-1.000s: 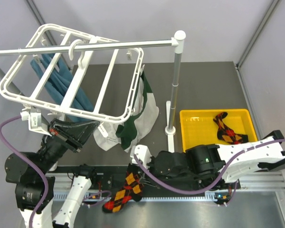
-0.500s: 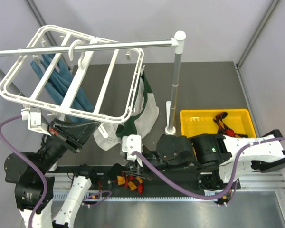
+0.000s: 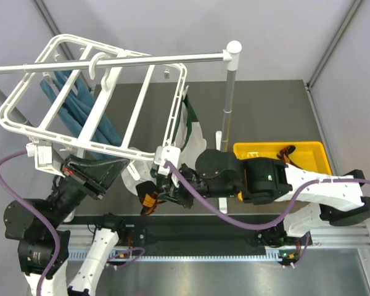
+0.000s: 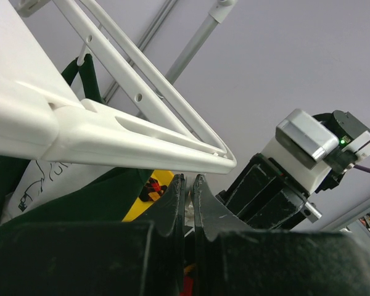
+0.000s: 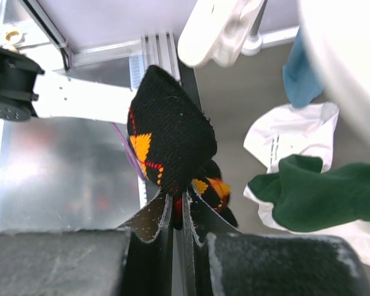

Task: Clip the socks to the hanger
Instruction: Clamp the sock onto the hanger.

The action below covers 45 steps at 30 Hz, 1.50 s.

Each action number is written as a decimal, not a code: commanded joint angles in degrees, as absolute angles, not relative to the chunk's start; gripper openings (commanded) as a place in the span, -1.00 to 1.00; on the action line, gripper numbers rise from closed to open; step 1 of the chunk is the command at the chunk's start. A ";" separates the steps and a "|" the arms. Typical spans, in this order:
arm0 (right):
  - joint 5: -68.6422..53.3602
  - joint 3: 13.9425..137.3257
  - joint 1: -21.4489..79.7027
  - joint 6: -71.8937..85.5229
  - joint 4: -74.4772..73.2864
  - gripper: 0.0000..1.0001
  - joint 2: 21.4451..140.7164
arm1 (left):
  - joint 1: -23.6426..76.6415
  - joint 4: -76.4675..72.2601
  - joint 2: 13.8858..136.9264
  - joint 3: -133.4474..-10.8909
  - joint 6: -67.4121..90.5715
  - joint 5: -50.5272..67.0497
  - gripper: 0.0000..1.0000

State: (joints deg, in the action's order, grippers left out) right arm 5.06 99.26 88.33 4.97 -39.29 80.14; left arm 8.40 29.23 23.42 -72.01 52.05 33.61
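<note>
The white hanger [image 3: 92,98] hangs tilted from the metal rail. My left gripper [image 3: 124,162] sits just under its near rim [image 4: 111,139]. Its jaws [image 4: 188,179] are almost together, with a bit of white, apparently a clip, pinched between them. My right gripper [image 3: 155,192] is shut on a dark argyle sock [image 3: 149,198] and holds it below the hanger's near right corner. In the right wrist view the sock [image 5: 169,135] bunches above my fingertips [image 5: 179,197], with a white clip [image 5: 219,31] above it. A green and white sock [image 3: 188,132] and blue socks [image 3: 74,108] hang from the hanger.
A yellow tray [image 3: 259,154] at the right holds another argyle sock [image 3: 288,151]. The silver rail [image 3: 142,60] and its upright pole [image 3: 227,111] stand mid-table. The green sock [image 5: 320,191] and the white sock [image 5: 283,132] hang behind my right gripper.
My right arm has swung left and away from the near edge, lifting the argyle sock up under the hanger's near right corner. The left arm has not moved.
</note>
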 commanded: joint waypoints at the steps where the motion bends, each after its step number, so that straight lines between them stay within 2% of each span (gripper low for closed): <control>1: 5.10 104.49 87.45 4.66 -39.02 -1.00 81.03 | 8.17 29.62 24.35 -73.13 52.56 33.84 -1.00; 45: 2.38 109.34 82.44 5.27 -38.15 -1.00 84.38 | 8.17 29.00 23.82 -71.89 52.38 34.01 -1.00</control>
